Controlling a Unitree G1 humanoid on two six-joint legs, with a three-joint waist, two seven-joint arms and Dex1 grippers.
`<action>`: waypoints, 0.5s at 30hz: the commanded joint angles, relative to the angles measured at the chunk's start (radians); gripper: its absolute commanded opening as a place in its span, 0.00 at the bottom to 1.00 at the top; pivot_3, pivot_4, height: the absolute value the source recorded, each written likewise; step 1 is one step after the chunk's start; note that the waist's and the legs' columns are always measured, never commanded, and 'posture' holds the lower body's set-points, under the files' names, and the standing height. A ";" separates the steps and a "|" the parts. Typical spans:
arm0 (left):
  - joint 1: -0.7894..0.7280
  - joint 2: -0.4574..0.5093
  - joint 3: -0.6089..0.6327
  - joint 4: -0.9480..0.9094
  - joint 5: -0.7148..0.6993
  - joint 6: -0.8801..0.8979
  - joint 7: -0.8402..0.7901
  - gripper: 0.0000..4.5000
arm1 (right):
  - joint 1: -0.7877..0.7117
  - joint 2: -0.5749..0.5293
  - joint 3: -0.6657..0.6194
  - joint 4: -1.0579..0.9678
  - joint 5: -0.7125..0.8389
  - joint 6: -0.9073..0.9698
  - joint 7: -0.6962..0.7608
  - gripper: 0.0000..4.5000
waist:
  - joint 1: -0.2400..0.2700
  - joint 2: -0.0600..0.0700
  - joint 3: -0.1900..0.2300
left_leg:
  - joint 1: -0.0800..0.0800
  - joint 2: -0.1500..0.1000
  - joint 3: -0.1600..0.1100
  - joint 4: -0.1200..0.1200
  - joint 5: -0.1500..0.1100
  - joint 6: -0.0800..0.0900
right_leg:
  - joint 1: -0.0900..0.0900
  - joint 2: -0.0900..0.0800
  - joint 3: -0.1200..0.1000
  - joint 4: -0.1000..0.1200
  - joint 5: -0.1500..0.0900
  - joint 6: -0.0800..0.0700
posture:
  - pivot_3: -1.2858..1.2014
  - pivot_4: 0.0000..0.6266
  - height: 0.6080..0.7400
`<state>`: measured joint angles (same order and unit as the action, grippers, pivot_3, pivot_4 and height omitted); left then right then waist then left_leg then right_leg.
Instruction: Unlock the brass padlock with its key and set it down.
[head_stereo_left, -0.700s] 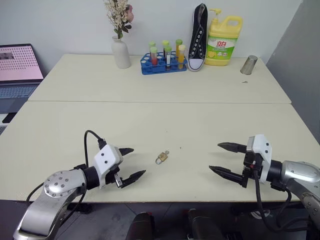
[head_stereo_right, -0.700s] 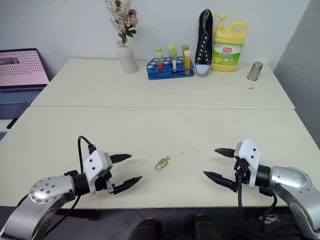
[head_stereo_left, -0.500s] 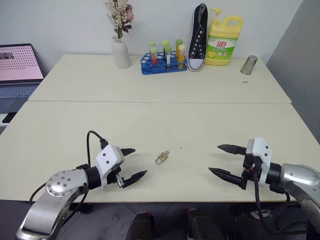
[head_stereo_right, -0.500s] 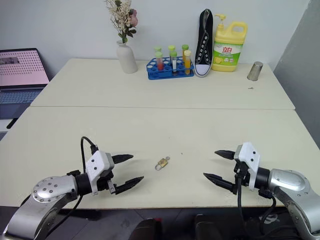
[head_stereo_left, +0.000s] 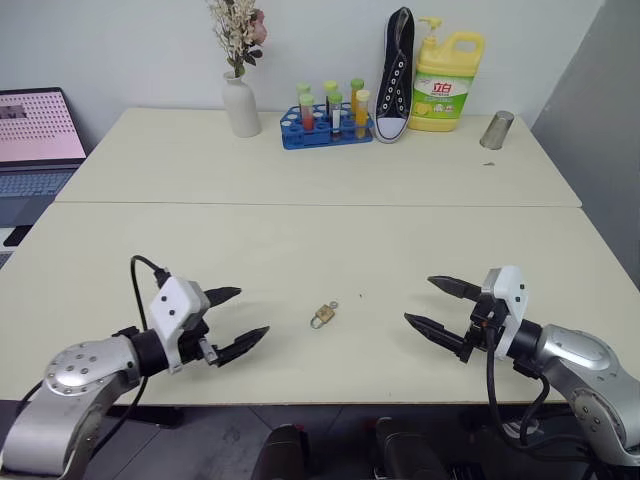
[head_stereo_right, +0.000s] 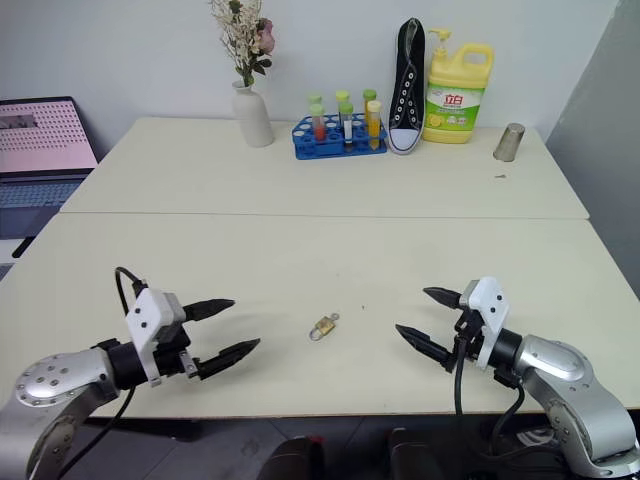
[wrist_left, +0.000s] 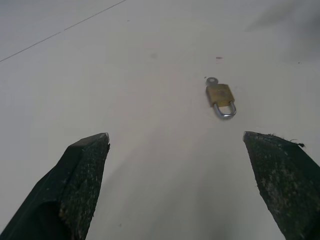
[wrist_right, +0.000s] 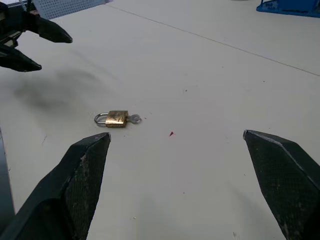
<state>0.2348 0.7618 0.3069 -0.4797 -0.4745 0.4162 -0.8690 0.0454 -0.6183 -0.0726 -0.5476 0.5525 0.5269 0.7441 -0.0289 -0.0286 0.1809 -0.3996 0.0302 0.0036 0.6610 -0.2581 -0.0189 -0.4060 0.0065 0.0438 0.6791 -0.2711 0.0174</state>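
Left eye view: pale cream bench (head_stereo_left: 300, 240), two slabs butted together with a seam running across the middle. Plain light wall behind; grey panel at far right. Laptop (head_stereo_left: 35, 135) with a pinkish screen off the bench's left edge.

Back row along the wall, left to right: white vase (head_stereo_left: 241, 105) with dried flowers, blue rack of test tubes (head_stereo_left: 326, 120), black sneaker (head_stereo_left: 396, 75) stood on end, yellow detergent bottle (head_stereo_left: 447, 82), small metal cup (head_stereo_left: 497, 130).

Brass padlock (head_stereo_left: 322, 317) lies flat on the near slab, roughly centred between the two arms, touching neither. Key (head_stereo_left: 332, 305) sits in the lock body, its ring head sticking out on the end away from the shackle. Right wrist view shows the same: lock on its side, shackle one way, key head the other, with a tiny red speck on the surface nearby.

Left hand (head_stereo_left: 232, 320) hovers near the front edge, well left of the padlock, fingers spread wide, nothing between them. Right hand (head_stereo_left: 440, 309) on the other side, likewise spread and empty, tips pointing inward toward the lock
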 joint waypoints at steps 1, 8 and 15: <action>0.028 0.011 0.024 -0.008 -0.001 -0.060 -0.048 1.00 | -0.027 -0.004 0.025 -0.046 0.014 0.020 -0.003 0.99 | 0.000 0.000 0.000 | 0.000 0.000 0.000 0.000 0.000 0.000 | 0.000 0.000 0.000 0.000 0.000 0.000 | 0.52 0.24 1.00; -0.057 0.021 -0.048 0.033 0.057 -0.109 -0.066 1.00 | -0.051 -0.081 0.119 -0.043 -0.019 0.016 0.099 0.99 | 0.006 0.000 0.000 | 0.000 0.000 -0.001 0.000 0.000 0.000 | 0.000 0.000 -0.001 0.000 -0.001 -0.001 | 0.52 0.24 1.00; -0.089 -0.042 -0.181 -0.008 0.106 -0.042 0.041 1.00 | -0.093 -0.078 0.128 -0.020 -0.051 0.013 0.068 0.99 | 0.000 0.000 0.000 | 0.000 0.000 -0.001 0.000 0.000 0.000 | 0.000 0.000 -0.001 0.000 0.000 0.000 | 0.52 0.24 1.00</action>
<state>0.1518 0.7279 0.1497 -0.4455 -0.3876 0.3631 -0.8626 -0.0353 -0.6978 0.0618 -0.5592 0.5096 0.5547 0.8220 -0.0293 -0.0287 0.1808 -0.3997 0.0303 0.0025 0.6610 -0.2581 -0.0189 -0.4059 0.0066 0.0428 0.6795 -0.2713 0.0169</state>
